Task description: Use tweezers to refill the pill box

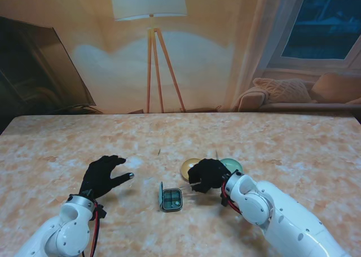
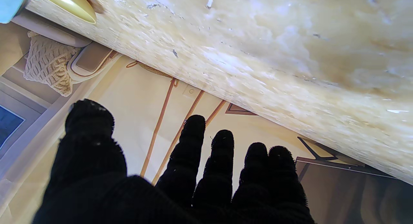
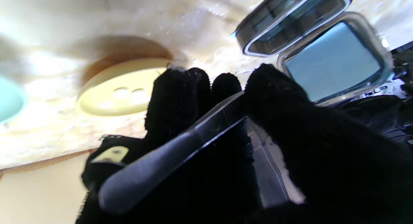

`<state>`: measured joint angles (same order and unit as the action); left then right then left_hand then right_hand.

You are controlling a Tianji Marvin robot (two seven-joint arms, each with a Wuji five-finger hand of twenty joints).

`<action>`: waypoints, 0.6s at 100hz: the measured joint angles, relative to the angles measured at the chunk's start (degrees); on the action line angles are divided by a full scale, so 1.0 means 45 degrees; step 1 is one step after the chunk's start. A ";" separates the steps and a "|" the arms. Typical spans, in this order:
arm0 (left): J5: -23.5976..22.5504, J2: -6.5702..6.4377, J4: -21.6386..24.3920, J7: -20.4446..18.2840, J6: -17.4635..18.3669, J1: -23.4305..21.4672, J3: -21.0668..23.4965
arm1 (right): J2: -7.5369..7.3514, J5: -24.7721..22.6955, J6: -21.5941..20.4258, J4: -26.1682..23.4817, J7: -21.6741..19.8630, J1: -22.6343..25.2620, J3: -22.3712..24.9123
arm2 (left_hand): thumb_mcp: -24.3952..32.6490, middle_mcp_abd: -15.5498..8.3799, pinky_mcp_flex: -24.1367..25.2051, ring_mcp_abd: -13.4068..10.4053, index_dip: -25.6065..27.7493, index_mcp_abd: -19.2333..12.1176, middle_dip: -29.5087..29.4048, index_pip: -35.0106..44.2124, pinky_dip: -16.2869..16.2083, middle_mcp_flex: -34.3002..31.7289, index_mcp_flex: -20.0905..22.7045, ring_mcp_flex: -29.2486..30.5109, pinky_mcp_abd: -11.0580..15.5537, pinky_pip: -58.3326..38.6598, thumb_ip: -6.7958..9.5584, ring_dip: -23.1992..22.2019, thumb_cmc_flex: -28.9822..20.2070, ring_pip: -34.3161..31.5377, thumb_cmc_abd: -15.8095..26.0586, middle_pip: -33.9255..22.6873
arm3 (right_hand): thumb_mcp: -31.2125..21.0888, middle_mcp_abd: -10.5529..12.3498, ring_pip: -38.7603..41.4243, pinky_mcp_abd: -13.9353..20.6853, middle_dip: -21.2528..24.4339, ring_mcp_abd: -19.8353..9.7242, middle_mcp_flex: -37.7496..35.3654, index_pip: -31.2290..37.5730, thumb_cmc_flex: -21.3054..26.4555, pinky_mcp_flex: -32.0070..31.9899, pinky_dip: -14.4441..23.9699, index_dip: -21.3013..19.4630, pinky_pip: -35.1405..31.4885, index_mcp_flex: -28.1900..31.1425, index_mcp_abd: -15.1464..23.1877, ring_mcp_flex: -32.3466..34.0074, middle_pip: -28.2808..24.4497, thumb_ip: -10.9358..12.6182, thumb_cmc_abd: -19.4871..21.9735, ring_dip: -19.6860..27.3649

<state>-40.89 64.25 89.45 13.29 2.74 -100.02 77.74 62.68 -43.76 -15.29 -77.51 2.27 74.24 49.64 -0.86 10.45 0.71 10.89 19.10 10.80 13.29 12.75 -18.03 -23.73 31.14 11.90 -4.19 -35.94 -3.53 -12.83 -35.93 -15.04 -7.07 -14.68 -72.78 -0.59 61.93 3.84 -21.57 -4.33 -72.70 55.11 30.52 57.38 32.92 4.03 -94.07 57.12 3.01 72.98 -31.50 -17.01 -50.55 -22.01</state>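
The small teal pill box [image 1: 172, 199] lies open near the table's middle, lid raised on its left side; the right wrist view shows its lid [image 3: 334, 61] and compartments [image 3: 290, 21]. My right hand [image 1: 207, 174], in a black glove, is shut on clear plastic tweezers [image 3: 180, 146], pinched between thumb and fingers, just right of the box. A yellow dish [image 1: 189, 167] holding pale pills [image 3: 129, 93] sits right beside that hand, farther from me. My left hand [image 1: 103, 175] is held open above the table left of the box, fingers [image 2: 193, 143] spread and holding nothing.
A light green dish [image 1: 231, 165] sits right of the yellow one, partly behind my right hand. The marbled table [image 1: 67, 144] stretches to a far edge before a printed room backdrop.
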 measured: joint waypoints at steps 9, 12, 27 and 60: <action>0.0003 0.0000 0.0000 -0.0027 0.0000 0.0004 0.0000 | -0.0064 -0.0348 0.0121 -0.0343 -0.0228 0.0240 0.0600 | 0.0000 0.0000 0.0000 0.0000 0.0000 0.0000 0.0000 0.0000 0.0000 0.0000 0.0000 0.0000 0.0000 0.0000 0.0000 0.0000 0.0000 0.0000 0.0000 0.0000 | 0.0000 0.0000 0.0000 0.0000 -0.0001 0.0000 0.0000 0.0000 0.0002 0.0000 0.0001 0.0000 0.0000 0.0003 0.0000 0.0001 -0.0010 -0.0001 0.0000 0.0000; 0.0004 -0.0001 -0.0001 -0.0040 0.0001 0.0009 -0.0003 | -0.0086 -0.0444 0.0172 -0.0448 -0.0325 0.0323 0.0825 | 0.0000 0.0000 0.0000 0.0000 0.0000 0.0000 0.0000 0.0000 0.0000 -0.0002 0.0000 0.0000 0.0000 0.0000 0.0000 0.0000 0.0000 0.0000 0.0000 0.0000 | 0.0000 0.0000 0.0002 0.0000 -0.0001 0.0000 0.0000 0.0000 0.0003 0.0000 0.0002 0.0000 0.0000 0.0004 0.0000 0.0001 -0.0011 -0.0001 0.0000 0.0000; 0.0019 -0.0006 -0.0032 -0.0059 0.0002 0.0057 -0.0067 | -0.0231 -0.1070 0.0382 -0.0803 -0.0660 0.0642 0.1803 | 0.0000 0.0000 0.0000 0.0000 0.0000 0.0000 0.0000 0.0000 0.0000 -0.0002 0.0000 0.0000 0.0000 0.0000 0.0000 0.0000 0.0000 0.0000 0.0001 0.0000 | 0.0000 0.0000 0.0016 0.0000 -0.0003 0.0000 0.0000 0.0000 0.0004 0.0004 0.0004 0.0000 0.0000 0.0007 0.0000 0.0004 -0.0017 -0.0001 0.0000 0.0000; 0.0004 -0.0006 -0.0133 -0.0053 -0.0042 0.0165 -0.0190 | -0.0636 -0.2366 0.0921 -0.1597 -0.1499 0.1329 0.3527 | 0.0000 0.0000 -0.0001 0.0000 0.0000 0.0000 0.0000 0.0000 0.0000 -0.0002 0.0000 0.0000 0.0000 0.0000 0.0000 0.0000 0.0000 0.0000 0.0003 0.0000 | 0.0000 -0.0001 0.0117 0.0000 -0.0003 0.0000 0.0000 0.0000 0.0004 0.0004 0.0006 0.0000 0.0000 0.0009 0.0000 0.0004 -0.0018 -0.0002 0.0000 0.0000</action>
<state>-40.87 64.22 88.86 13.05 2.55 -99.28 76.88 59.82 -54.41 -11.14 -84.70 -4.48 80.23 65.51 -0.86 10.45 0.71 10.89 19.10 10.80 13.29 12.75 -18.03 -23.74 31.14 11.90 -4.19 -35.94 -3.53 -12.83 -35.93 -15.04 -7.06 -14.68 -72.78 -0.59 62.45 3.84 -21.59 -4.33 -72.70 55.11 30.54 57.40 32.94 4.03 -94.07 57.16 3.01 72.99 -31.59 -17.02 -50.55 -22.01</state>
